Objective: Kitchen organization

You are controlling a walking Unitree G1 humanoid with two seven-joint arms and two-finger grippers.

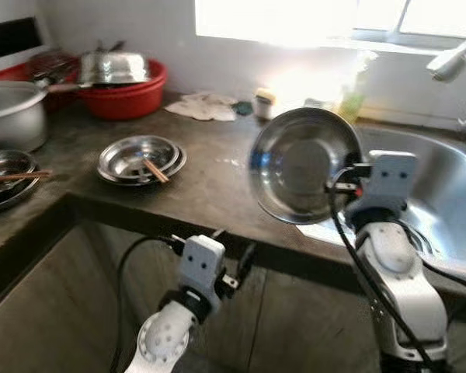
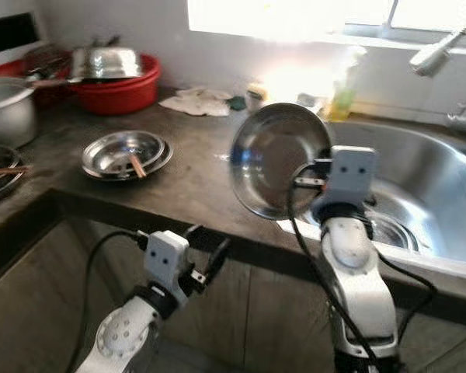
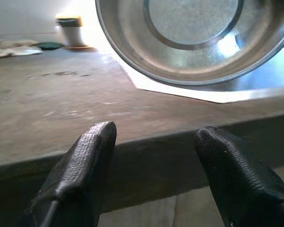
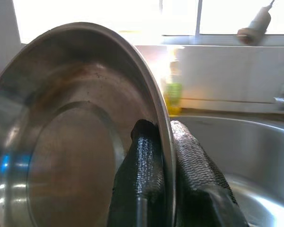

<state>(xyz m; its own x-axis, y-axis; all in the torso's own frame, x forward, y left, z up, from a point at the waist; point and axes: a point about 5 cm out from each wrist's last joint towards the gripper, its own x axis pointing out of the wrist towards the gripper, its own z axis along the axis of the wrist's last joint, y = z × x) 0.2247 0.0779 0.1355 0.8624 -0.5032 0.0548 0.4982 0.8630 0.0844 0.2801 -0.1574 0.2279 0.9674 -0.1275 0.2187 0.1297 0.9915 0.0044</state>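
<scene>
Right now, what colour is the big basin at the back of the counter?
Red basin, clearest in the left eye view.

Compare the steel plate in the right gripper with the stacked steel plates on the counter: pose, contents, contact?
The held plate stands on edge, tilted, above the counter edge by the sink; the stacked plates lie flat on the counter. The held plate is empty; the stacked plates carry a thin brown stick-like item. The right gripper clamps the held plate's rim; nothing grips the stacked plates. The left gripper hangs open below the counter edge. Both are round, shiny steel.
</scene>
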